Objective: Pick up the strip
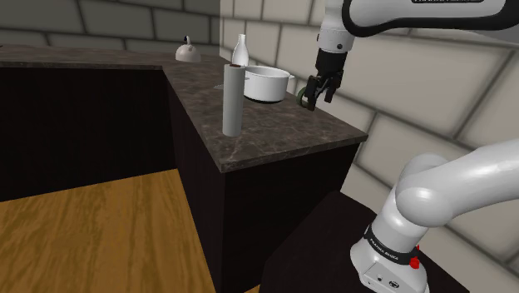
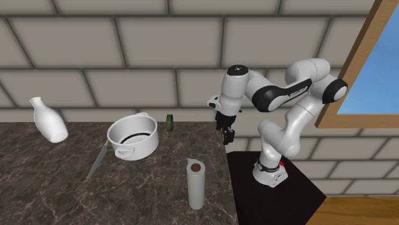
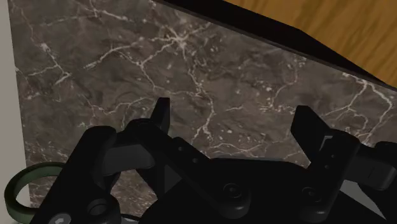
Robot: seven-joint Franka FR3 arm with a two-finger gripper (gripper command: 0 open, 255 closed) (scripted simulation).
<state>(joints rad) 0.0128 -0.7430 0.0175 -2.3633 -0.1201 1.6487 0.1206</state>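
Shoulder view: tool (image 1: 318,95) hangs above the dark marbled bench (image 1: 274,126), near the bench edge that meets the block wall. Its fingers stand apart with nothing between them. A dark green ring (image 1: 301,100) sits just beside the tool, on the bench. A white pot (image 1: 266,83) stands near the ring, further along the wall edge. Behind the pot is a white bottle (image 1: 240,52), and a grey upright roll (image 1: 233,100) stands closer to the front edge. A white domed vessel (image 1: 188,52) sits far back on the bench. The black stand (image 1: 324,241) is beside the bench end.

Second exterior view: the strip (image 2: 96,163), thin, grey and straight, lies on the bench (image 2: 51,185) just beside the pot (image 2: 132,136), on the pot's side away from the arm. I cannot tell whether it touches the pot. It is well apart from the tool (image 2: 227,138), which hovers over the bench edge nearest the stand (image 2: 288,192). The ring (image 2: 169,121) stands upright at the wall edge, between pot and tool. The bottle (image 2: 48,120) is upright, beyond the strip. The roll (image 2: 195,185) stands near the front corner.

Wrist view: tool (image 3: 234,111) is wide open over bare bench (image 3: 127,63). The ring (image 3: 16,191) lies outside one finger, untouched.
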